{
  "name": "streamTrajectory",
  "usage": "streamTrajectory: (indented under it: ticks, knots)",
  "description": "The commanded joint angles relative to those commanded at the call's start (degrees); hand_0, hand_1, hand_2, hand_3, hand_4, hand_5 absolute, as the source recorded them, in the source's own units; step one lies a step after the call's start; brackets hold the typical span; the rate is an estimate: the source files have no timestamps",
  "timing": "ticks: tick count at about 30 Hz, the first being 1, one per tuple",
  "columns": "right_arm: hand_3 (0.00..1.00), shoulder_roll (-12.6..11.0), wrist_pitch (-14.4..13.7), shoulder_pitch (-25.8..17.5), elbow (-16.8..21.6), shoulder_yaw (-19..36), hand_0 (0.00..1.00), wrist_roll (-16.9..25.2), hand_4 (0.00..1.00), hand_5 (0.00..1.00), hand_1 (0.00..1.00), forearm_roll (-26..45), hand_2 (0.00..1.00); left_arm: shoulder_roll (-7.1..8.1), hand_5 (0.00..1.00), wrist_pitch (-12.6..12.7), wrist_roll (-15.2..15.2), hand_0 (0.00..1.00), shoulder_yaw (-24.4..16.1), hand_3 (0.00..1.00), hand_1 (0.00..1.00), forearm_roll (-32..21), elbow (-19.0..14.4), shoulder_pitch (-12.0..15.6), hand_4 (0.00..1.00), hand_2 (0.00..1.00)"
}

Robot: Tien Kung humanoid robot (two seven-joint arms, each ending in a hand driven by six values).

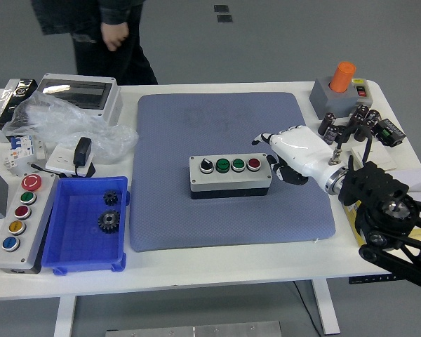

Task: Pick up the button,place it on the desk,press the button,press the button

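A grey button box [229, 175] with a black knob, two green buttons and a red button lies in the middle of the blue-grey mat [228, 133]. My right hand [284, 153], white with a black arm behind it, hovers just right of the box's right end. Its fingers [265, 140] are loosely spread and hold nothing; they sit slightly above and clear of the red button. The left arm is not in view.
At left stand a second button box [15, 223], a blue tray [84, 226] with two gears, a plastic bag [67, 126] and a grey enclosure [84, 95]. An orange-knobbed box [340, 88] and black capacitors [351, 123] sit at right. A person [98, 35] stands at the far left.
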Motion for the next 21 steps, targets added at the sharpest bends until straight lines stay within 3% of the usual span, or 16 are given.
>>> streamTrajectory:
  ticks: [7, 8, 13, 14, 19, 20, 21]
  knots:
    - [0.748, 0.7, -4.8, -2.3, -1.6, 5.8, 0.589, 4.4, 0.323, 0.002, 0.309, 7.0, 0.215, -0.06, 0.392, -0.1, 0.3, 0.681, -0.3, 0.643, 0.697, 0.4, 0.0, 0.2, 0.581, 0.636]
    - [0.754, 1.0, -5.4, -2.8, -2.1, 6.6, 0.532, 5.2, 0.537, 0.241, 0.302, 8.1, 0.322, -0.04, 0.394, -0.2, 0.3, 0.682, -0.2, 0.643, 0.699, 0.3, 0.0, 0.2, 0.578, 0.637]
    - [0.754, 3.7, -6.5, -6.4, -4.4, 12.1, 0.532, 9.5, 0.537, 0.241, 0.302, 14.3, 0.322, 0.01, 0.394, -0.2, 0.4, 0.682, 0.2, 0.643, 0.699, -0.4, 0.0, 0.3, 0.578, 0.637]
    - [0.837, 4.4, -6.3, -7.2, -4.7, 13.3, 0.681, 10.5, 0.816, 0.335, 0.587, 15.6, 0.649, -0.02, 0.395, -0.3, 0.4, 0.683, 0.3, 0.642, 0.698, -0.5, 0.0, 0.4, 0.581, 0.636]
    - [0.837, 7.1, -5.9, -10.4, -6.3, 18.7, 0.681, 15.1, 0.816, 0.335, 0.587, 21.6, 0.649, -0.10, 0.395, -0.4, 0.4, 0.683, 0.5, 0.642, 0.698, -1.1, 0.0, 0.5, 0.581, 0.636]
    - [0.914, 7.4, -6.0, -10.9, -6.7, 19.5, 0.811, 15.8, 0.992, 0.490, 0.773, 22.8, 0.805, -0.09, 0.394, -0.4, 0.4, 0.684, 0.7, 0.643, 0.698, -1.3, 0.0, 0.5, 0.581, 0.637]
    - [0.914, 7.7, -6.1, -11.3, -7.0, 20.0, 0.811, 16.5, 0.992, 0.490, 0.773, 24.0, 0.805, -0.08, 0.394, -0.4, 0.3, 0.684, 1.0, 0.643, 0.698, -1.6, 0.0, 0.5, 0.581, 0.637]
